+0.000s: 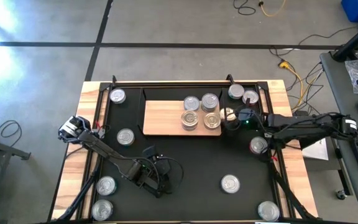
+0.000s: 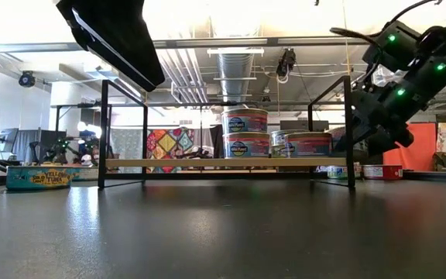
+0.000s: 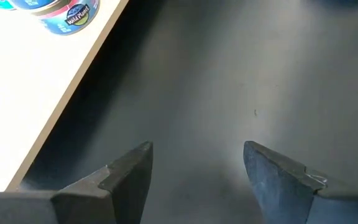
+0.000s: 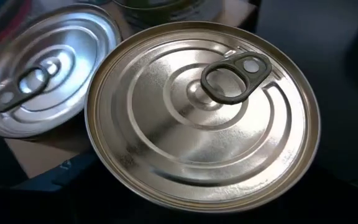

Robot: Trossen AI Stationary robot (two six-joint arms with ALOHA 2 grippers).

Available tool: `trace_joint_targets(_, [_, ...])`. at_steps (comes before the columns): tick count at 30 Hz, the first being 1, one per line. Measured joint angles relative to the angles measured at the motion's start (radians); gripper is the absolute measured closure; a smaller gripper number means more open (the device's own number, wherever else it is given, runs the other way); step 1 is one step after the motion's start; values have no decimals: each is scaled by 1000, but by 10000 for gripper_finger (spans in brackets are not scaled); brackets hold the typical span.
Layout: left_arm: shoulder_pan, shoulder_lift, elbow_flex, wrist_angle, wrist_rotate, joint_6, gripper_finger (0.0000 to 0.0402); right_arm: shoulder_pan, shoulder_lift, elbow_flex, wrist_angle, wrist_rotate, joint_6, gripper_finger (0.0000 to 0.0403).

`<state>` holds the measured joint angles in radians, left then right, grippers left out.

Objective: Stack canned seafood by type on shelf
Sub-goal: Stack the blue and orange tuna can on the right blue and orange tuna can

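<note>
Hovering at the shelf's (image 1: 166, 118) right end, your right gripper (image 1: 236, 117) clamps a can (image 4: 202, 115), lid up; left gripper (image 1: 149, 180) gapes, empty, farther off.

The left gripper (image 3: 197, 180) hangs over the dark mat (image 3: 229, 81), its jaws standing apart with nothing between them. Beside it runs the light wooden shelf (image 3: 23, 93), with a blue-labelled can (image 3: 67, 15) standing on its far end.
</note>
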<state>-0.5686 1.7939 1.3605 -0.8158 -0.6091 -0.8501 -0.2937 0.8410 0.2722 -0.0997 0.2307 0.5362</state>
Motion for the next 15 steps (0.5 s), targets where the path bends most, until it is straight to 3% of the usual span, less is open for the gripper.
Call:
trace_joint_targets(8, [0, 0, -2, -1, -4, 2, 167, 3, 0, 0, 22, -102, -15, 47])
trace_joint_targets(15, [1, 0, -2, -2, -7, -1, 167, 3, -13, 0, 14, -119, -32, 47])
